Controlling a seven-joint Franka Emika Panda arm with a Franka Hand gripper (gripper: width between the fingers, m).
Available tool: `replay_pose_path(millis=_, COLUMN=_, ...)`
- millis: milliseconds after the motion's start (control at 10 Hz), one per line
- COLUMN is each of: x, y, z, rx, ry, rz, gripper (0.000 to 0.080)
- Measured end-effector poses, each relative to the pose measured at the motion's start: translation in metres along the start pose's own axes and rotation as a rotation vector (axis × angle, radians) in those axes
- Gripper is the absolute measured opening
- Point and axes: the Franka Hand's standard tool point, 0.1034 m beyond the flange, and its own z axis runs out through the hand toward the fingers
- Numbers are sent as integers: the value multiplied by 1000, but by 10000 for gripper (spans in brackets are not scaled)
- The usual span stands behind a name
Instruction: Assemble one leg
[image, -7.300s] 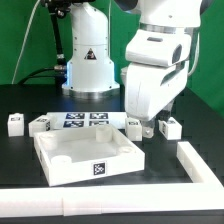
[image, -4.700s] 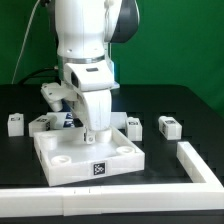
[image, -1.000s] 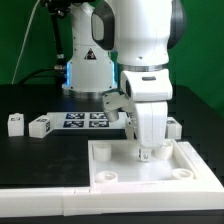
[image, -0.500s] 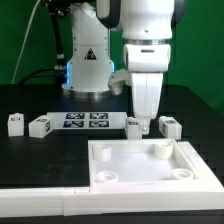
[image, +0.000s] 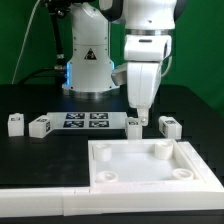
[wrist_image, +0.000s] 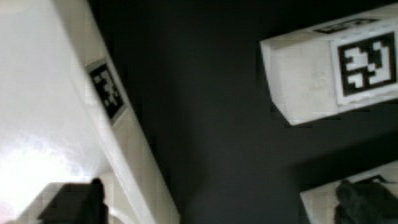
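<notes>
White tray sits wedged in the near corner of the counter, probably to brace it. The gripper hovers beside one leg, which stands behind the tray toward the far edge. Its fingers are parted.

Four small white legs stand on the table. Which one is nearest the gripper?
The leg just off the marker board's right end in the exterior view, directly beside the gripper. The other three stand clearly farther off.
</notes>
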Motion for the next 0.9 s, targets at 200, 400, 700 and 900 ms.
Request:
replay_pose_path(millis=200, x=2, y=-10, z=4, rx=20, ry=8, rz=337, gripper=648)
replay_pose_path(millis=400, x=20, y=-29, z=5, rx=49, ry=10, rz=690, gripper=648)
replay_pose_path(millis=700, x=43, y=-52, z=9, rx=87, ry=2, rz=1038, gripper=648)
replay_pose_path(millis=900, x=44, y=-55, z=9, rx=99, ry=-28, rz=1001, gripper=648)
